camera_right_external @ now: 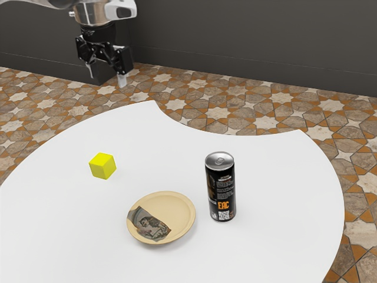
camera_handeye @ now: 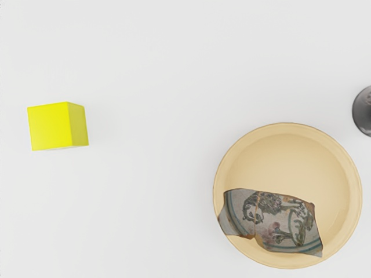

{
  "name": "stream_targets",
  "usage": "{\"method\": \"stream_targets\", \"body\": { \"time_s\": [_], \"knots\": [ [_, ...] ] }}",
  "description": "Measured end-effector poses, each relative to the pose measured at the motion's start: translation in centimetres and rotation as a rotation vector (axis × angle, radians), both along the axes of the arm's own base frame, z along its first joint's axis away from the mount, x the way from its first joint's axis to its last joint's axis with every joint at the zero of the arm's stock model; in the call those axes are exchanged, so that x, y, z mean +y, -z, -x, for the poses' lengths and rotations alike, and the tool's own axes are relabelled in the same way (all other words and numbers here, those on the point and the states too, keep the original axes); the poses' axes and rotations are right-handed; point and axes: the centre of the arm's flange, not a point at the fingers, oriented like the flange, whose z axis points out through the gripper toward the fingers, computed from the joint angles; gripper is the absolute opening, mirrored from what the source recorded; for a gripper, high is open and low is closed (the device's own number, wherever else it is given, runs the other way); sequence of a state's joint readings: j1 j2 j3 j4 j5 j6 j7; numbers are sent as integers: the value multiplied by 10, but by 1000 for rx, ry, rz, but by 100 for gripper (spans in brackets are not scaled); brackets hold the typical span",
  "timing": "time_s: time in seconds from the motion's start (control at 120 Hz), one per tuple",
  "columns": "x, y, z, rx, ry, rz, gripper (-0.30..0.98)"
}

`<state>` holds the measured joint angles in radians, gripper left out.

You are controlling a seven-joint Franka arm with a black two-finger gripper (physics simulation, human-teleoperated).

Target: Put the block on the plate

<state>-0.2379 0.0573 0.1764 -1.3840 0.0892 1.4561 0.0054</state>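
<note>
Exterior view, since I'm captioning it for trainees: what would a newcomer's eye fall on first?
Probably the vivid yellow block, alone toward the exterior view's left on the white table. Next, the upright black can beside the tan plate, and the dark patterned patch covering part of that plate.

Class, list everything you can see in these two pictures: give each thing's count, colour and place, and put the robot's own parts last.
block: one, yellow, on the table, apart from the plate
plate: one, tan, on the table between block and can
patterned patch: one, mostly grey, on the plate; loose or printed, I cannot tell
can: one, black with silver top, upright beside the plate
table: one, white, under these things
floor: one, brown, orange and cream, around the table
wall: dark grey, behind
arm: one, white and silver, exterior view's upper left
gripper: one, black, raised, open
</note>
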Motion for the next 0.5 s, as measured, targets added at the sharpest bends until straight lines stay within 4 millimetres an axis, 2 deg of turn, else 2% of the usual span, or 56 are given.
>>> {"method": "stream_targets", "body": {
  "time_s": [0.1,0.133,0.267,0.342,0.433,0.5],
  "knots": [
    [1,2,-1,1,-2,0,69],
    [1,10,-2,16,-2,1,69],
    [0,65,-27,76,-4,-13,69],
    [9,104,-49,102,-7,-22,69],
    [49,169,-79,146,-48,-4,69],
    [72,210,-86,165,-63,22,69]
  ]
}}
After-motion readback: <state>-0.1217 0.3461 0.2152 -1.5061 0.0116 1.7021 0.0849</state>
